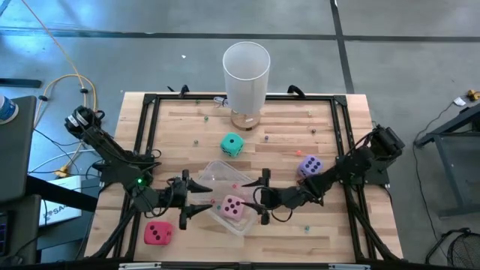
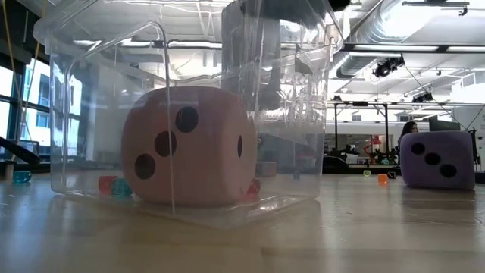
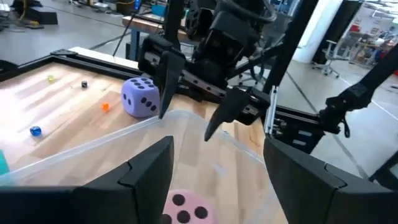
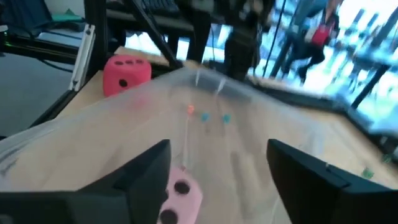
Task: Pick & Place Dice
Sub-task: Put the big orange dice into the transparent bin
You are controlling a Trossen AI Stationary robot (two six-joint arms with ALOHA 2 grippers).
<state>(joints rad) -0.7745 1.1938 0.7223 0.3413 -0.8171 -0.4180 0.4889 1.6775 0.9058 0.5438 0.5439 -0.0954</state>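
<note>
A clear plastic box (image 1: 222, 180) sits mid-table with the pink die (image 1: 233, 205) resting on its floor, three pips toward the near edge (image 2: 189, 148). My right gripper (image 1: 259, 198) is open at the box's right side, its fingers spread above the pink die (image 4: 180, 196). My left gripper (image 1: 204, 198) stands with its fingers wide apart at the box's left side, its height over the rim (image 3: 93, 146) unclear. The red die (image 1: 157, 233), the teal die (image 1: 232, 145) and the purple die (image 1: 310, 166) lie on the table. My left gripper has its fingers over the box's left part; whether they touch its rim I cannot tell. My right gripper touches nothing.
A tall white cup (image 1: 246, 75) stands at the far edge. A black frame (image 1: 142, 135) runs around the wooden table. Small coloured beads (image 1: 265, 138) lie scattered on the table, and a few lie in the box (image 2: 112, 185).
</note>
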